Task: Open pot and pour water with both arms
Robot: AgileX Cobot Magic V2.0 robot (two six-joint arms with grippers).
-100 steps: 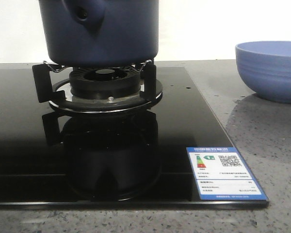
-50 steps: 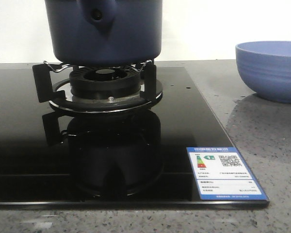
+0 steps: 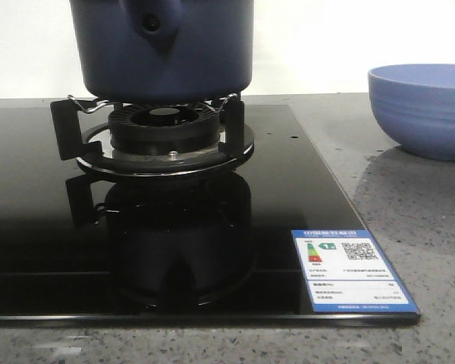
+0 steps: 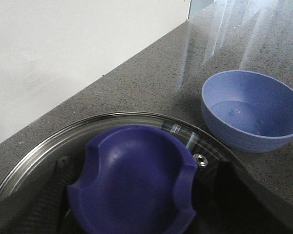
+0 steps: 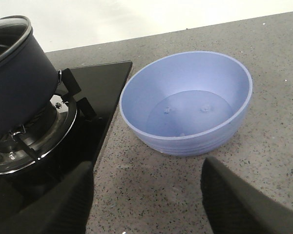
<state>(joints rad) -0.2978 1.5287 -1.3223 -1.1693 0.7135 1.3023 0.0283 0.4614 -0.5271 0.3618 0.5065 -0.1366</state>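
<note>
Speckled grey countertop (image 3: pixel 409 197) carries a black glass hob (image 3: pixel 30 227), energy label (image 3: pixel 351 269) lower right. Pot (image 3: pixel 163 53) sits on the burner stand (image 3: pixel 163 140) at upper centre, glass lid (image 4: pixel 49 151) on. Left gripper (image 4: pixel 136 195) straddles the lid knob (image 4: pixel 132 183), grip unclear. Right gripper (image 5: pixel 146 195) spread beside the light-blue bowl (image 5: pixel 185 105).

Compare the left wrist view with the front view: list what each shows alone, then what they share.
Only the left wrist view shows the pot's glass lid with its blue knob and the left gripper fingers flanking that knob. Only the front view shows the burner, the black cooktop and its energy label. Both show the light-blue bowl on the speckled counter.
</note>
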